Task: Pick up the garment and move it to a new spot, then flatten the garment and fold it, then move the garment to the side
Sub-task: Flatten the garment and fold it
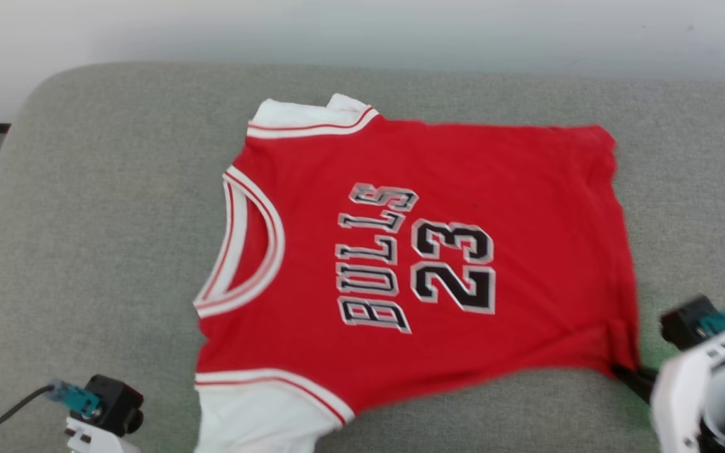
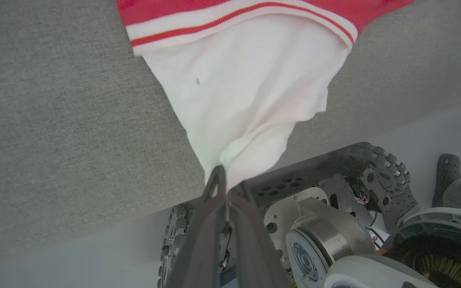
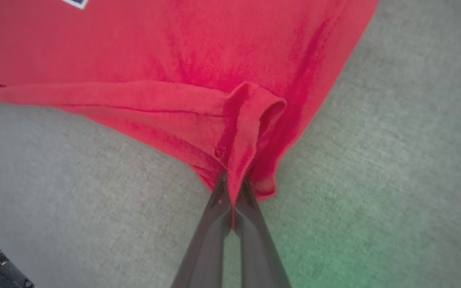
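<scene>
The garment (image 1: 438,251), a red jersey with white sleeves and "BULLS 23" lettering, lies spread front-up on the grey cushion (image 1: 85,220), collar toward the left. My left gripper (image 2: 229,182) is shut on the tip of the near white sleeve (image 2: 246,92), which hangs stretched over the cushion's front edge. My right gripper (image 3: 233,188) is shut on the bunched red hem corner (image 3: 250,120); in the head view its dark fingers (image 1: 630,376) meet the garment's near right corner.
The cushion's front edge (image 2: 94,216) runs just behind the left fingers, with the robot's wheeled base (image 2: 334,208) and pale floor below it. A white wall (image 1: 362,31) stands behind the cushion. Bare grey fabric surrounds the jersey on all sides.
</scene>
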